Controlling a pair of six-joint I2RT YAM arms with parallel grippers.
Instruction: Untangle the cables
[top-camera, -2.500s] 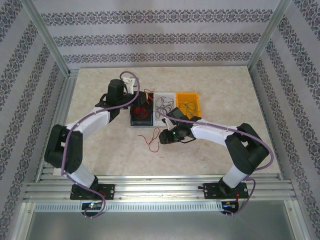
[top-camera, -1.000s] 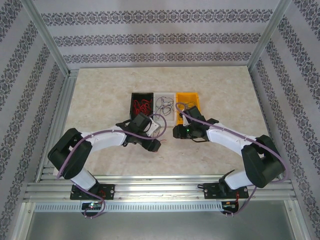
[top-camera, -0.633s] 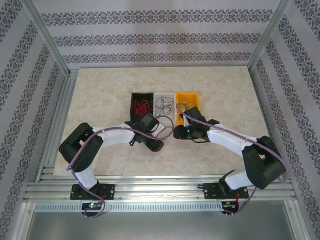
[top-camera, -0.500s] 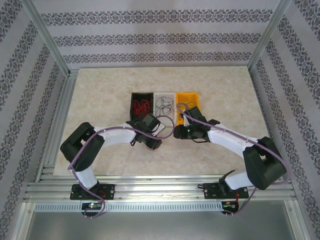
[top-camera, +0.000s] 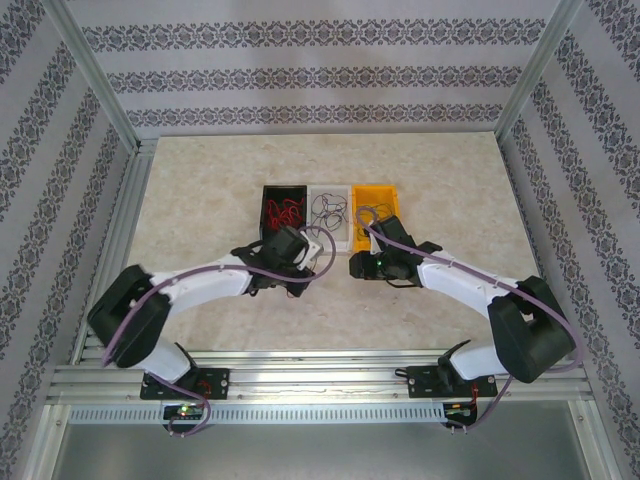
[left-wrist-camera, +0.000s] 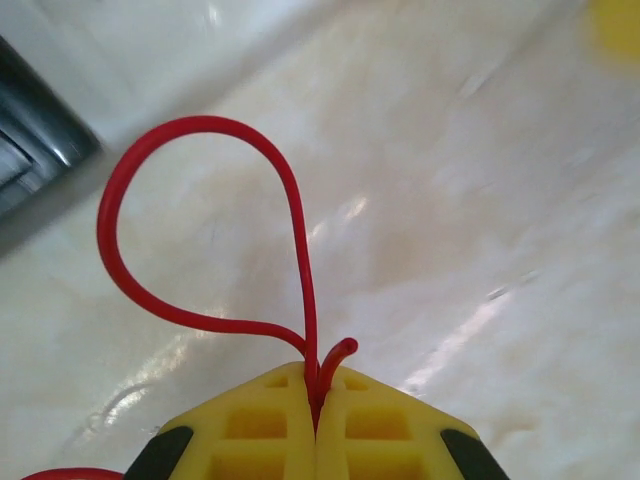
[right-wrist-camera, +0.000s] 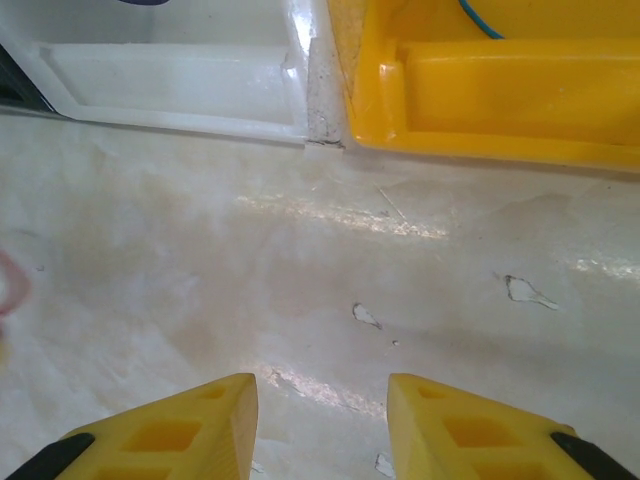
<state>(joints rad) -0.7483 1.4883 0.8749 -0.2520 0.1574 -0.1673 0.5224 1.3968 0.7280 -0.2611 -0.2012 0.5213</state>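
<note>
Red cable (left-wrist-camera: 300, 240): thin, light, pliant — judged slippery.
Left gripper (left-wrist-camera: 316, 400): pads clamped near the wire's end.
Right gripper (right-wrist-camera: 322, 405): fingers apart, empty.
Hold: pinch near the end.

The red cable (left-wrist-camera: 205, 122) nipped in my left gripper (left-wrist-camera: 316, 390) wore a smooth, glossy plastic sheath. The tips of my right gripper (right-wrist-camera: 322, 395) were matt yellow moulded plastic. The tabletop (right-wrist-camera: 300, 270) looked like polished marbled stone, glaring and flecked; the yellow bin (right-wrist-camera: 500, 90) and the white bin (right-wrist-camera: 170, 75) were shiny plastic.
</note>
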